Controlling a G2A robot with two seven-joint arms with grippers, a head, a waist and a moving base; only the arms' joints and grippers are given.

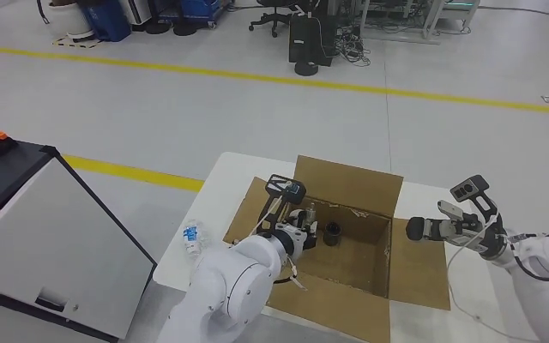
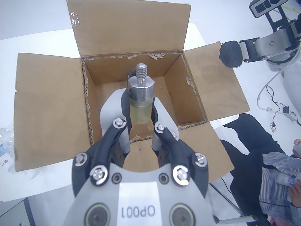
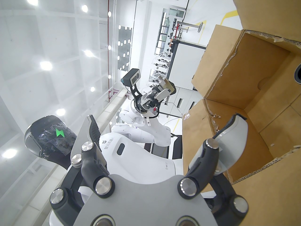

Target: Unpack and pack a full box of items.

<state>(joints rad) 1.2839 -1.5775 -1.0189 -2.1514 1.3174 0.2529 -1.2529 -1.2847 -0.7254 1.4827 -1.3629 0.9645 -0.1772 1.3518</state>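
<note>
The left gripper (image 2: 138, 105) was clamped on a threaded metal part (image 2: 141, 88) by its pale, translucent lower section, stud pointing up, and held it over the open mouth of the box (image 2: 131, 34), above the left side of the cavity. A black cylinder (image 1: 333, 232) stood on the floor of the box, towards the back wall. The right gripper (image 3: 164, 123) hung just outside the box's right-hand flap, its fingers spread wide and holding nothing. A clear plastic bag (image 1: 192, 235) lay on the table (image 1: 216, 201) just beyond the box's left flap. Whether the part was coming out or going in could not be told from this alone; with the box nearly bare, it looked more like a late lift-out or an early pack. Either way the next move called for a steady vertical path, clear of the box's walls and of the cylinder inside.
</note>
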